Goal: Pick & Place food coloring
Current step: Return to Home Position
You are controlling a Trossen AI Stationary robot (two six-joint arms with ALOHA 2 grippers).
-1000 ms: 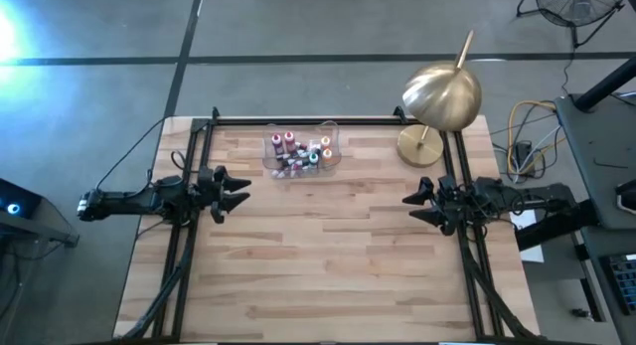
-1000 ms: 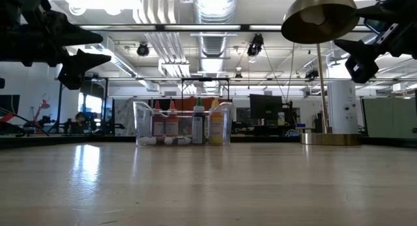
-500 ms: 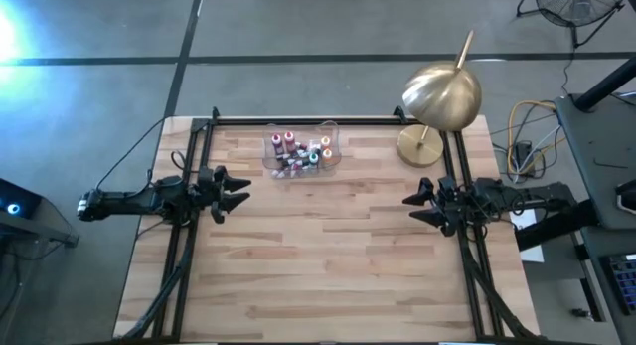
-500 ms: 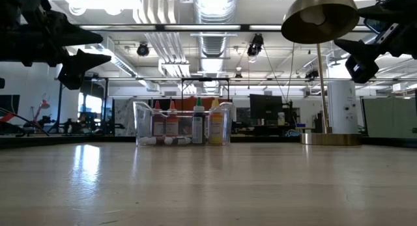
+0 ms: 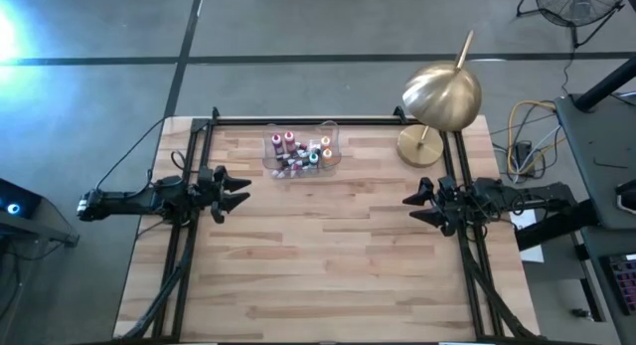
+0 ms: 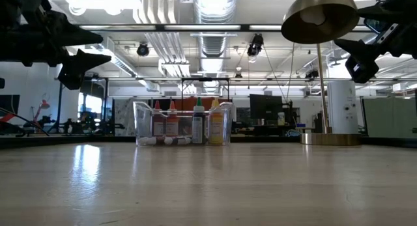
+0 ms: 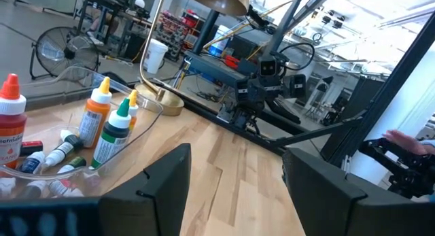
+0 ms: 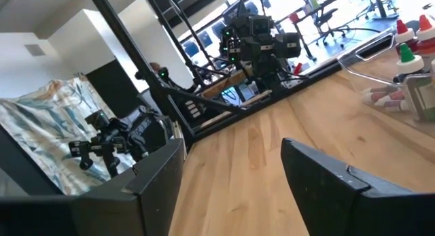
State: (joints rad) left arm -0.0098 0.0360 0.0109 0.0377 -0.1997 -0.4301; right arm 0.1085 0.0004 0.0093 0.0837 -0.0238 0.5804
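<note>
**All bottles binned, both arms at the sides**

Nearest: worktop [image 6: 208, 187], pale wood planks, bare of bottles across the front and middle.

Middle, left edge: left fingers [image 5: 244, 192], spread apart with nothing between them, held above the wood and pointing inward.

Middle, right edge: right fingers [image 5: 409, 207], likewise spread and empty, facing the left pair from well apart.

Far, left of centre: clear bin [image 5: 336, 138], close to the back rail and holding the food coloring [image 5: 298, 152].
- Progress, as judged: placing finished, with no bottle seen outside the bin. Only the arms' return to rest remaining, and that apparently at or near its end.
- Appearance: tiny dropper bottles with pointed caps. A few upright along the bin wall, red, orange and green among them. Smaller tubes lying flat on the bin floor in a mixed heap, some white-capped. Exact count not readable.

Far right corner: brass lamp [image 5: 440, 96], base on the worktop, well apart from the bin.

Beyond: workshop room with racks and ceiling lights.
</note>
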